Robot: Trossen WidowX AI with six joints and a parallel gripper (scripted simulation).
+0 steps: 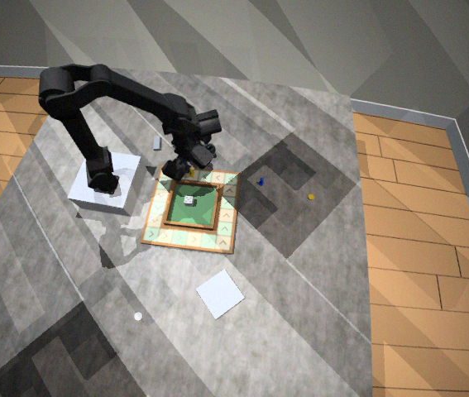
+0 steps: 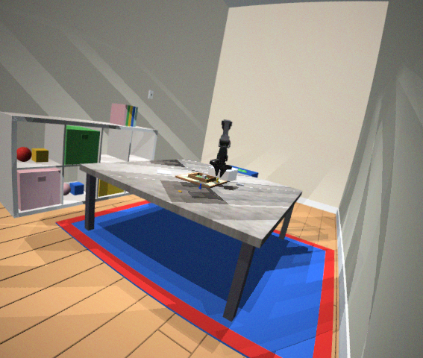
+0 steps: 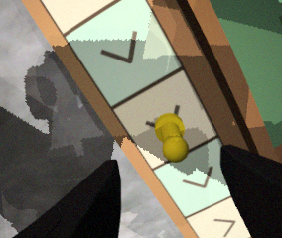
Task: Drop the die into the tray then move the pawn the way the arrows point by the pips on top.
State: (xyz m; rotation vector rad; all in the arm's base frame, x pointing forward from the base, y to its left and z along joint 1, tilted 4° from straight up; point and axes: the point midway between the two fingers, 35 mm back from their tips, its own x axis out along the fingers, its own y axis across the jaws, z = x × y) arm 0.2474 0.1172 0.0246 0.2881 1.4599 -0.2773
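A yellow pawn (image 1: 191, 172) (image 3: 170, 130) stands on a cream square of the board (image 1: 179, 237) (image 3: 166, 195), on the side nearest the wall in the top view. My gripper (image 1: 189, 165) (image 2: 220, 174) (image 3: 169, 163) is open and empty above it, pointing down. In the wrist view the pawn shows between the two black fingers, slightly beyond their tips. The white die (image 1: 188, 199) rests on the green floor of the wooden-walled dice tray (image 1: 191, 215) (image 3: 260, 74); its top pips are too small to count surely.
A blue pawn (image 1: 260, 181) (image 2: 200, 186) and a yellow disc (image 1: 310, 197) (image 2: 180, 191) lie right of the board. A grey block (image 1: 156, 143) is behind it. A white square (image 1: 220, 294) and a white round piece (image 1: 138, 316) are in front. The arm stands on a white base (image 1: 127, 169).
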